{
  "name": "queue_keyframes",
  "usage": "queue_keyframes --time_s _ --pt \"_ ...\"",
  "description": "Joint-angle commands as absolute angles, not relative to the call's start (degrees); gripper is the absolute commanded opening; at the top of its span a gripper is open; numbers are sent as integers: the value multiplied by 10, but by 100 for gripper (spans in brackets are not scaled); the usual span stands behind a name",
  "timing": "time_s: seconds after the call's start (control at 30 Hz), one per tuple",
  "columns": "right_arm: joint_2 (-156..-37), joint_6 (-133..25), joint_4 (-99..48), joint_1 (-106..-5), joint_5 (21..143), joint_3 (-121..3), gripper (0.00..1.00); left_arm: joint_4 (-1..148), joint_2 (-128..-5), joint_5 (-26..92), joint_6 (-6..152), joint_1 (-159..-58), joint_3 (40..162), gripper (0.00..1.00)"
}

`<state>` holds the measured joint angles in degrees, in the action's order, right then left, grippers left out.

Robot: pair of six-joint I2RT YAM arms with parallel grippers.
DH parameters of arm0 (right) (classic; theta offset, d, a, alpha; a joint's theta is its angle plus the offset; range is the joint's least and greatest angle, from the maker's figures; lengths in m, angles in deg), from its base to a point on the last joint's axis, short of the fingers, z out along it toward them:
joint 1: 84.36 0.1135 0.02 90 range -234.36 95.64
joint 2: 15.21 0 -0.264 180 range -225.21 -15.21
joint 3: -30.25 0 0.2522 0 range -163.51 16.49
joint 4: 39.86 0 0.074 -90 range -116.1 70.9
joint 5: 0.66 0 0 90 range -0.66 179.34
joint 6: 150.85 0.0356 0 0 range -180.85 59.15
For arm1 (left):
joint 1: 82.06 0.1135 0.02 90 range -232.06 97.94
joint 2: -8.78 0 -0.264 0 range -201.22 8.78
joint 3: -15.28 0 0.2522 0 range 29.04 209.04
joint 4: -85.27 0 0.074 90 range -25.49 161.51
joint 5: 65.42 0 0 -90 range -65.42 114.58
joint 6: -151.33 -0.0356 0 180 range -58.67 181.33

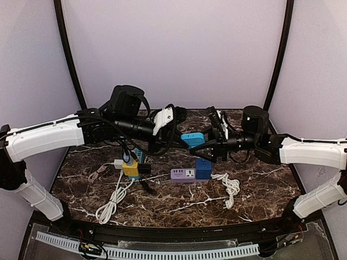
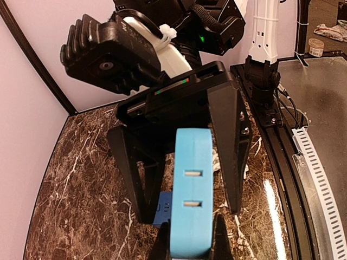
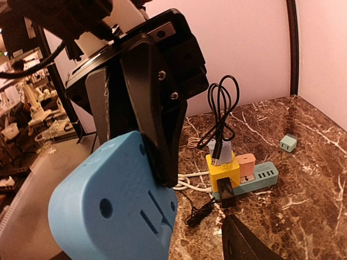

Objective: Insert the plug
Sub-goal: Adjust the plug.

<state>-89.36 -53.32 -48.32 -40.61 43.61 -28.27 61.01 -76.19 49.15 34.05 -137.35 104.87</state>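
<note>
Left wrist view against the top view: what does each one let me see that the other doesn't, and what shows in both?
Only the left wrist view shows the two slots in the face of the blue adapter close up, with the right hand spread open beyond it. Only the top view shows the purple power strip and the yellow adapter on the table. Both show the blue adapter and the right hand.

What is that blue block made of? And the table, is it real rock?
The blue block looks like matte plastic: smooth moulded faces, neat slots. The table looks like polished brown marble, white veins and glare; possibly only a print.
</note>
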Motion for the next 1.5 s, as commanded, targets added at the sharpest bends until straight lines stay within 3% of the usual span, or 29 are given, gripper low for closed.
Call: queue_keyframes --time_s 0.0,0.1,0.27,0.7,0.77,0.87,0.93,1.07,1.23,1.47 --pt "-905 -537 -474 -414 454 -304 59 599 -733 497 330 -1374 1039 1" --pt "-909 -549 -462 -416 450 -304 48 599 -730 496 328 -1374 1036 1" --pt "-903 -564 -452 -417 442 -298 41 602 -726 495 327 -1374 1029 1" --pt "-890 -588 -457 -418 427 -285 10 605 -728 495 331 -1374 1029 1" --pt "-889 -588 -457 -417 425 -284 11 604 -728 495 331 -1374 1029 1" --pt "-886 -596 -445 -418 429 -285 28 601 -728 494 330 -1374 1029 1" --pt "-877 -605 -417 -417 444 -288 45 594 -728 493 326 -1374 1029 1" --pt "-841 -647 -365 -424 473 -286 59 560 -732 477 304 -1373 1032 1" --pt "-821 -662 -340 -430 467 -297 59 536 -739 479 288 -1375 1039 1" --pt "-861 -664 -324 -429 419 -332 42 538 -751 480 294 -1379 1046 1"
